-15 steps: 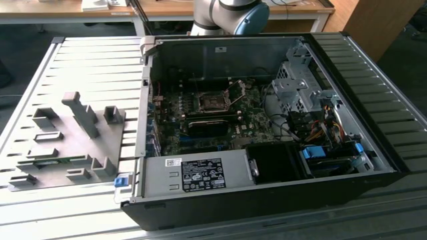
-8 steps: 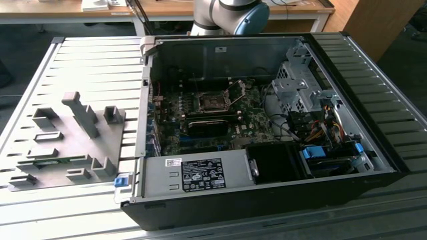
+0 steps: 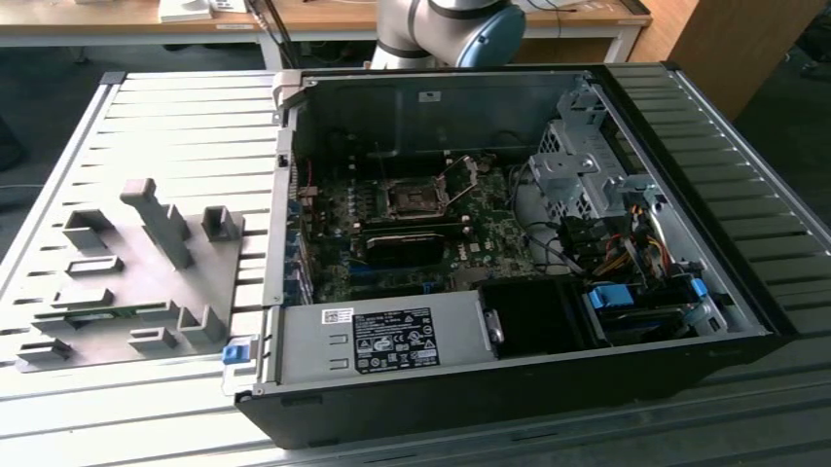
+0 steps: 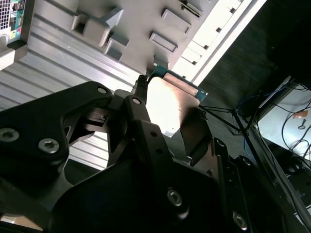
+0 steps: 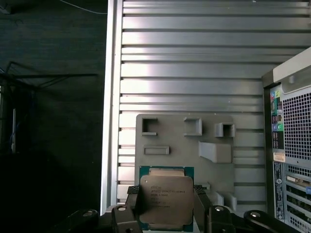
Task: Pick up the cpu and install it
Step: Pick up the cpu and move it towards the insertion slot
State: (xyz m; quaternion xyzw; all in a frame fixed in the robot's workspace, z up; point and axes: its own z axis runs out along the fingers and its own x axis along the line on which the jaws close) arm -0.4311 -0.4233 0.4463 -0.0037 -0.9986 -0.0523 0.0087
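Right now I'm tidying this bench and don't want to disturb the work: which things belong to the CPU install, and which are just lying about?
Part of the job: the cpu, clamped in the gripper; the motherboard socket inside the open computer case.
Just lying about: grey fixture plate.

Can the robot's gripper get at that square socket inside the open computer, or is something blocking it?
Probably yes. The computer case is open on top and the socket lies bare, nothing over it. The gripper, shut on the cpu, hangs above the grey holder tray outside.
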